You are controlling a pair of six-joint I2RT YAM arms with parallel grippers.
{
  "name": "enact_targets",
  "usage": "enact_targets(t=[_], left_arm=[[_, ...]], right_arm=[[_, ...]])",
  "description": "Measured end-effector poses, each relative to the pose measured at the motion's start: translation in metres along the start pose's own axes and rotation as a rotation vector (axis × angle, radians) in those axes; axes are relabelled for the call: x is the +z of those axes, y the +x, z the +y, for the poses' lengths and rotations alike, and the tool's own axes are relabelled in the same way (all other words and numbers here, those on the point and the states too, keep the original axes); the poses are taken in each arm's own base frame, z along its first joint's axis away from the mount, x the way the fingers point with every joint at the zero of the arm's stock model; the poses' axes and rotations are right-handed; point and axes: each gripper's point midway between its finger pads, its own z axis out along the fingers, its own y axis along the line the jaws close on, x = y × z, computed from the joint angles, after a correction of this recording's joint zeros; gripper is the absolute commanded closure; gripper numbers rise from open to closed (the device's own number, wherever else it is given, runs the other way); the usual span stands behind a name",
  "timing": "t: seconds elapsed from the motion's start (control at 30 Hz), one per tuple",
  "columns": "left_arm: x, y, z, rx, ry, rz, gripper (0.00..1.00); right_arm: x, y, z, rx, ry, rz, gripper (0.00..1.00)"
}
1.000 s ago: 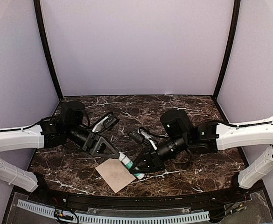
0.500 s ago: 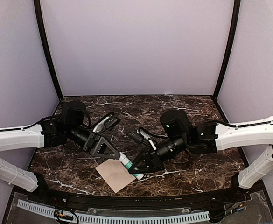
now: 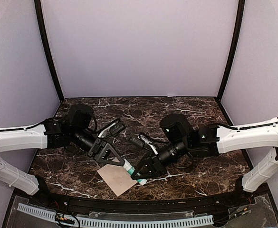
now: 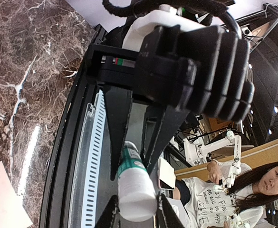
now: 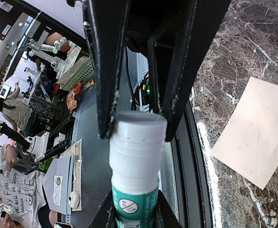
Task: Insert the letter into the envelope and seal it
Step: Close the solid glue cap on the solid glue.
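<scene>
A glue stick [image 3: 132, 170] with a white cap and a green body hangs above the table, between both grippers. My left gripper [image 3: 125, 164] is shut on the white cap end [image 4: 135, 197]. My right gripper [image 3: 139, 175] is shut on the green body [image 5: 133, 209], facing the left one. A single flat tan-cream paper [image 3: 117, 178] lies on the marble just below and left of the stick. It also shows in the right wrist view [image 5: 254, 137] and the left wrist view [image 4: 0, 202]. No flap shows on it, so I cannot tell if it is the envelope or the letter. No second paper is in view.
The dark marble table [image 3: 186, 114] is walled by lilac panels at the back and both sides. A black rail [image 3: 177, 202] runs along the near edge, close to the paper's lower corner. Both arms reach inward and meet at the centre front.
My left gripper, still holding the glue stick with the right one, has drifted slightly toward the near edge. The paper has not moved.
</scene>
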Motion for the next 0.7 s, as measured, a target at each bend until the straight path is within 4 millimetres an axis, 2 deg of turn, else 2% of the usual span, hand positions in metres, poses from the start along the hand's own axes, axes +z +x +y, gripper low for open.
enact_targets(t=[0.13,0.4,0.7], left_arm=[[0.003,0.003,0.009,-0.006,-0.034,0.011,0.95],[0.012,0.004,0.012,0.005,-0.052,0.025,0.97],[0.024,0.008,0.019,-0.005,-0.048,0.059,0.98]], right_arm=[[0.002,0.002,-0.006,0.029,0.014,0.009,1.0],[0.0,0.003,-0.01,0.048,0.025,0.012,1.0],[-0.001,0.015,-0.015,0.066,0.038,0.054,1.0]])
